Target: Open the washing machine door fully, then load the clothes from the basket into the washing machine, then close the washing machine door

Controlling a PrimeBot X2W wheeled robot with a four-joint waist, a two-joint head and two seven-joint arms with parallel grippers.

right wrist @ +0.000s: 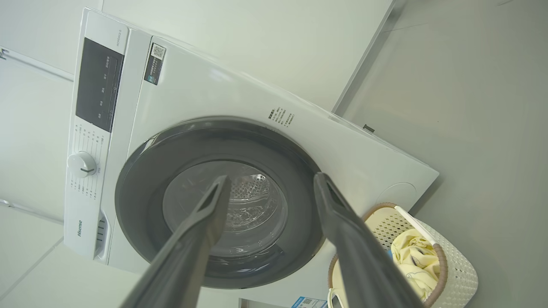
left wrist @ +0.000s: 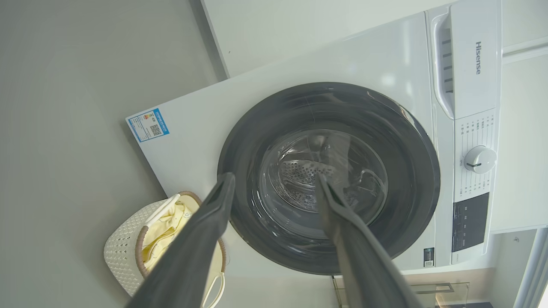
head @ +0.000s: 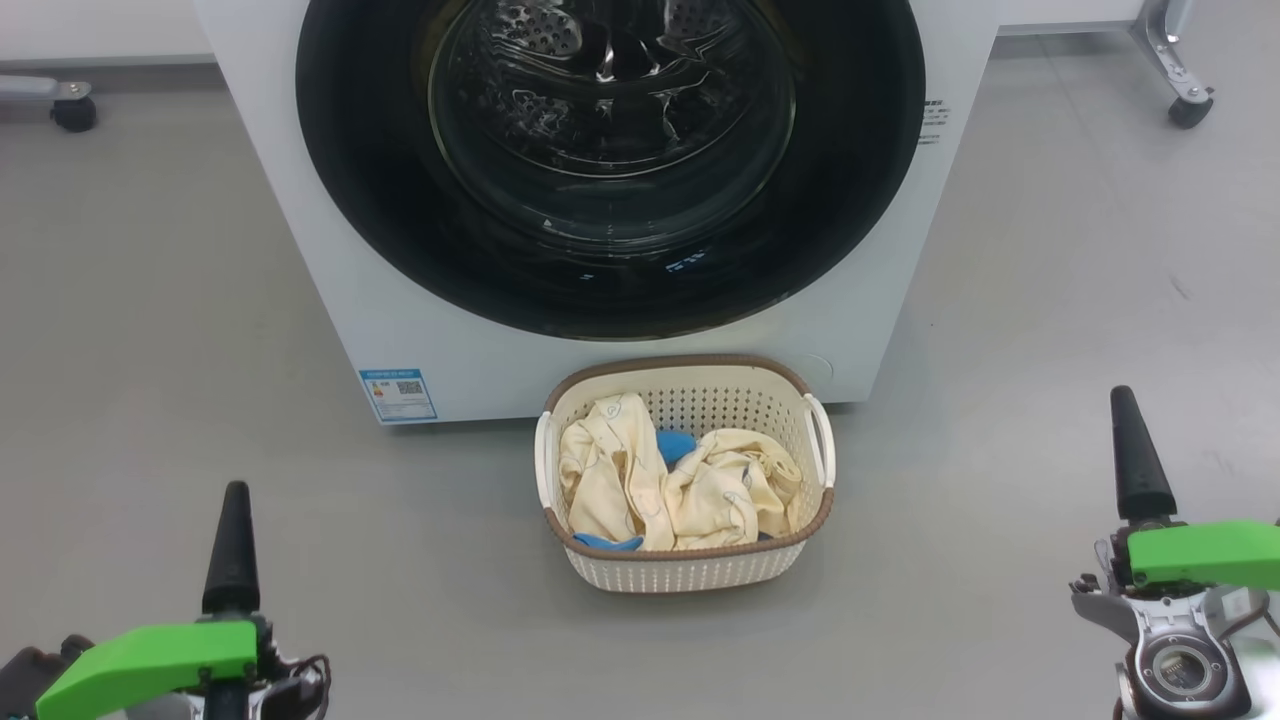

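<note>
The white washing machine stands straight ahead, and its door, a glossy black rim around a glass bowl, lies shut flush against the front. On the floor just before it sits the cream basket, holding pale yellow clothes with small blue pieces. My left gripper is open and empty, low at the left, well short of the basket; one finger of it shows in the head view. At the lower right, my right gripper is also open and empty, with a single dark finger pointing up.
Grey floor spreads on both sides of the basket. Caster wheels of frames stand at the far left and far right. A blue label marks the machine's lower front. A dial sits on the control panel.
</note>
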